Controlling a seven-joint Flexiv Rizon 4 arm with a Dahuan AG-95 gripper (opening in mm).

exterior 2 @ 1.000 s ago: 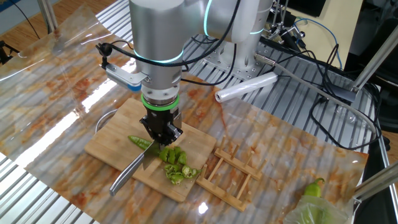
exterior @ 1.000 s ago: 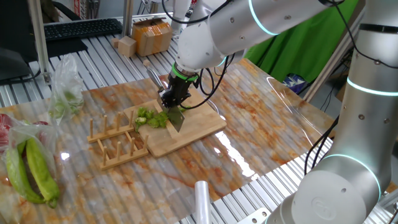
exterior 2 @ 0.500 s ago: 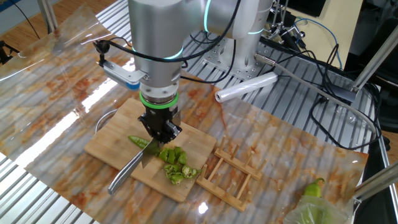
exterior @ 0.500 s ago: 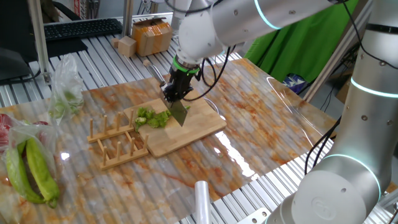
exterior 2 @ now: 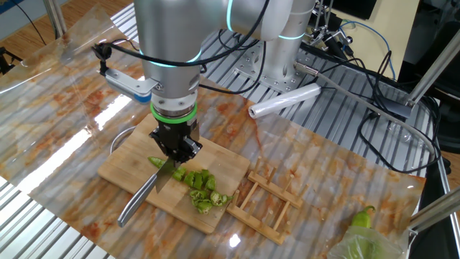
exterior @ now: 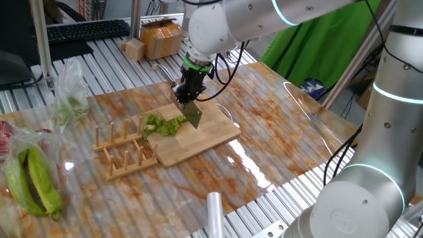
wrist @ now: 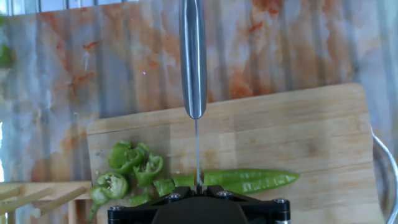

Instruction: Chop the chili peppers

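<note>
On the board, near the tabletop's middle, cut slices lie toward the rack, and the uncut chili stretches the other way, its tip free. The claw is clamped on a knife, blade lifted over the chili. Nothing pins the chili, so I judge the next chop could roll or skid it, or a slice could cling to the blade and drop off the board.

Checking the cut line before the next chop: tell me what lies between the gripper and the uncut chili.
Only the knife held in the gripper: in the hand view its thin blade edge runs down across the uncut chili on the cutting board.
</note>
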